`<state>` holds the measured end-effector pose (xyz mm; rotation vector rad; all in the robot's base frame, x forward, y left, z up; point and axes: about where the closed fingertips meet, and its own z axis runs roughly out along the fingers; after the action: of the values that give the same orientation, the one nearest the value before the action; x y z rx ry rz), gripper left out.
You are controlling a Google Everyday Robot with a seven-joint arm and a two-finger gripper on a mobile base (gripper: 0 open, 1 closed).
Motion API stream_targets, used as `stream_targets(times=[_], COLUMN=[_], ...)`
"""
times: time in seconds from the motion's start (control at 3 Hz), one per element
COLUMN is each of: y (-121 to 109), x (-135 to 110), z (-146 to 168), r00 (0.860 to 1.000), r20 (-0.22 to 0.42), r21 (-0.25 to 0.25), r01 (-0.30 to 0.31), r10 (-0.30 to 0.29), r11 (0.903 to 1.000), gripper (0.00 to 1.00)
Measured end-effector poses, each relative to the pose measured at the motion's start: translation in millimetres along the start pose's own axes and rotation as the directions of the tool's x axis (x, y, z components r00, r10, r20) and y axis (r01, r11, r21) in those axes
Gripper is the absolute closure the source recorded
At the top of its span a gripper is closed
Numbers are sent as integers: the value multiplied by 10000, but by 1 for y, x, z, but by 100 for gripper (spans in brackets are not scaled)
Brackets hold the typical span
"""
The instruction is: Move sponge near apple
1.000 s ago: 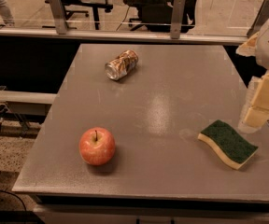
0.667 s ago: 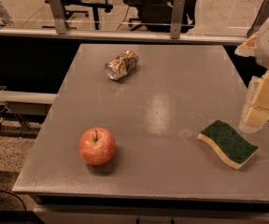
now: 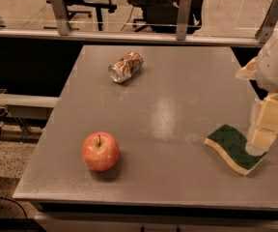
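The sponge (image 3: 231, 146), dark green on top with pale yellow foam below, lies flat on the grey table (image 3: 177, 105) near its front right corner. The red-orange apple (image 3: 100, 151) stands upright at the front left, far from the sponge. My cream gripper (image 3: 257, 146) hangs down from the white arm at the right edge. Its tip is well above the table and does not touch the sponge. It hides part of the sponge's right end.
A crushed silver-and-brown drink can (image 3: 125, 66) lies on its side at the back left of the table. A rail with metal posts (image 3: 183, 18) runs behind the table. Chairs stand beyond it. The table's right edge is close to the sponge.
The gripper has come down a little but is still well above the sponge. The sponge, apple and can have not moved.
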<state>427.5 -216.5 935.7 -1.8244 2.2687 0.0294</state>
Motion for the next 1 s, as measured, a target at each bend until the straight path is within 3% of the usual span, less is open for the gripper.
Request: stream_targets(times=[1.0], y=[34], x=[34], z=[56], r00=[9986], r20=[-514], r21=[-333], r01=[-101], r10=[84], r11=[9994], gripper=[0])
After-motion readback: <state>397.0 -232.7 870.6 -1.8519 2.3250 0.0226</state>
